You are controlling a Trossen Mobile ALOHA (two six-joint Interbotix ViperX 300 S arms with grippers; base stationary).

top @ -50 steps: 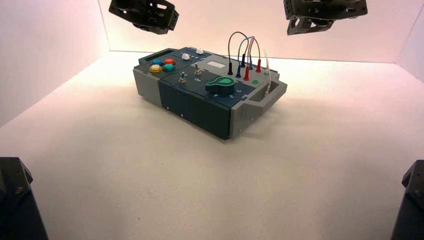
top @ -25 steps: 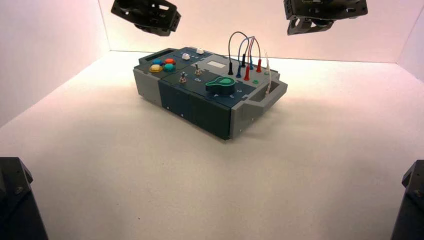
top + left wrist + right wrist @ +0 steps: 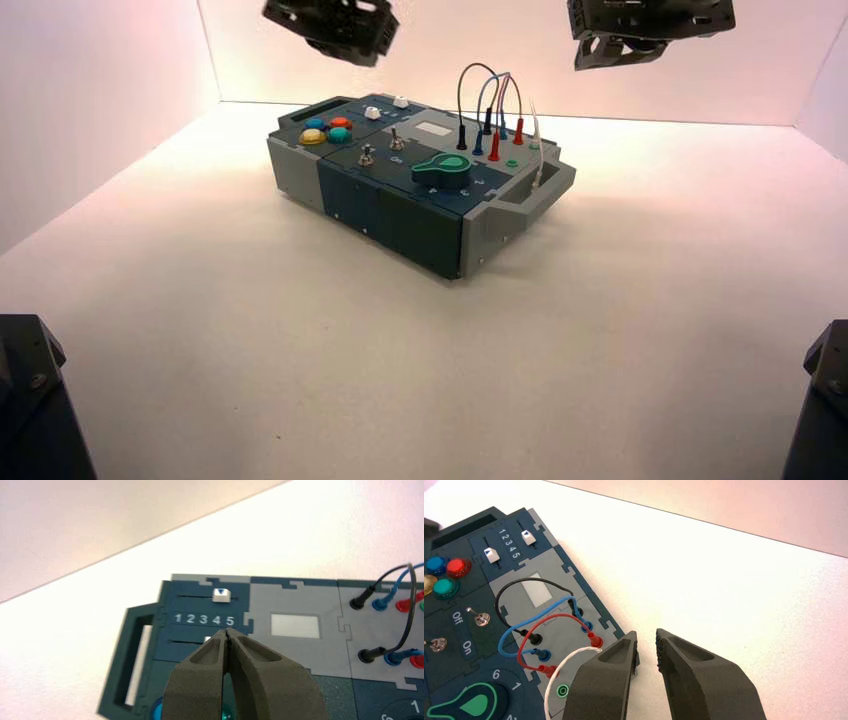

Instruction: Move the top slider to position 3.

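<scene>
The top slider [image 3: 220, 595] is a small white knob in the far track, beside the 4 of the printed scale 1 to 5 [image 3: 203, 619]. It also shows in the high view [image 3: 400, 101] and the right wrist view [image 3: 528, 536]. The second white slider [image 3: 372, 113] sits in the nearer track, mostly hidden behind my fingertips in the left wrist view. My left gripper [image 3: 227, 632] is shut and empty, raised above the box's slider end [image 3: 335, 22]. My right gripper [image 3: 646, 642] is open and empty, parked high over the wire end [image 3: 645, 30].
The box [image 3: 400, 205] stands turned on the white table. It bears coloured push buttons [image 3: 326, 130], two silver toggles [image 3: 382, 148], a green dial [image 3: 445, 172] and looped wires in jacks [image 3: 490, 110]. White walls close the back and sides.
My left gripper has moved to the right, closer to above the slider end of the box. The right arm and the box have not moved.
</scene>
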